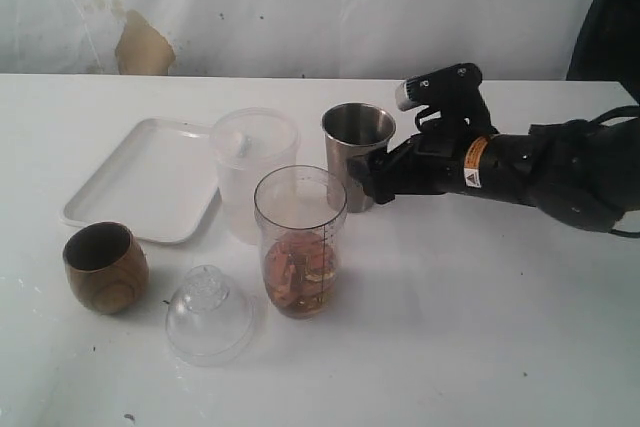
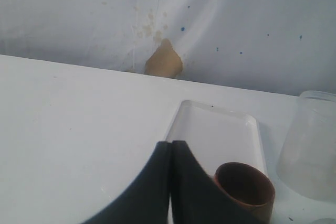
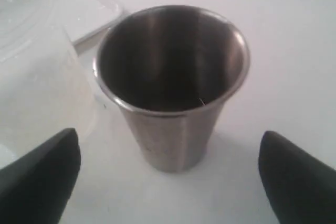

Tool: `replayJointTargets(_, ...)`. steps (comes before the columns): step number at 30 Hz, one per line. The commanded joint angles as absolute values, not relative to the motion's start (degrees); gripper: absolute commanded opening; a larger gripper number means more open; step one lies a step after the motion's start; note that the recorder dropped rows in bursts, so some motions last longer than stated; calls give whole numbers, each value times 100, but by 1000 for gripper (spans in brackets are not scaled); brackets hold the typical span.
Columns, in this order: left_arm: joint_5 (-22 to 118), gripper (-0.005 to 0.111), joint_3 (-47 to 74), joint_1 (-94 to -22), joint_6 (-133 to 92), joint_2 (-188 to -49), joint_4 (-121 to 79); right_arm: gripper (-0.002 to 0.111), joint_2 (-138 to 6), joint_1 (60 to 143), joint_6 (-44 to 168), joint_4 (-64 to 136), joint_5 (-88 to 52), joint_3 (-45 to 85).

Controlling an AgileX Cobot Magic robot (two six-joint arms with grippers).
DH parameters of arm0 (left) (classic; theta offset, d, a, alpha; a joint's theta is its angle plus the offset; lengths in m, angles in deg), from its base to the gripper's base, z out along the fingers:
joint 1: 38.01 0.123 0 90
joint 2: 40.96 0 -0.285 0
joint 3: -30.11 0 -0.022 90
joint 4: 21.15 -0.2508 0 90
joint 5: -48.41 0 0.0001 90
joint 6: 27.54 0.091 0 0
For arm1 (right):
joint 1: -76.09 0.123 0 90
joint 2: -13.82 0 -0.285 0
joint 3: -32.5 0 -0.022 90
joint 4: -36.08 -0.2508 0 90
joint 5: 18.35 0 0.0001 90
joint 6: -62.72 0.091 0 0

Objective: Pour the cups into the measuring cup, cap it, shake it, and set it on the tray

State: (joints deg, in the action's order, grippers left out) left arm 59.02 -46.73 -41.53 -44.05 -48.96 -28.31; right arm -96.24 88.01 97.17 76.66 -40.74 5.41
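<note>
The right hand (image 3: 168, 159) stands wide open astride the steel tumbler (image 1: 358, 142) — apparently drawing away after emptying it. The measuring cup (image 1: 300, 247) waits uncapped just in front on the tabletop (image 1: 480, 327), dome cap (image 1: 208, 315) beside it — the left hand (image 2: 170, 179) is clenched, empty.

You've got a frosted plastic cup (image 1: 256, 175) standing near the middle of the white table (image 1: 480, 327), its walls cloudy and see-through. Look along the tabletop's near edge and you catch a few dark specks. Behind it there's a pale backdrop (image 1: 330, 7), creased and stained. A tan patch (image 1: 143, 47) sits low on its left, right where it meets the table, and small blue dots (image 2: 182, 28) are scattered across it.
</note>
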Motion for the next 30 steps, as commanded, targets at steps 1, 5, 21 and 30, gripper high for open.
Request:
replayJointTargets(1, 5893, 0, -4710, -4153, -4402, -4874, -2865, 76, -8982, 8751, 9790, 7676, -2712, 329)
replayJointTargets(5, 5893, 0, -4710, -4153, -4402, -4874, -2865, 61, -8453, 8751, 9961, 7617, -1252, 235)
replayJointTargets(21, 5893, 0, -4710, -4153, -4402, -4874, -2865, 0, -6629, 8991, 8880, 5508, 1707, -376)
replayJointTargets(30, 5893, 0, -4710, -4153, -4402, -4874, -2865, 0, -4870, 8991, 8704, 4838, 354, -1706)
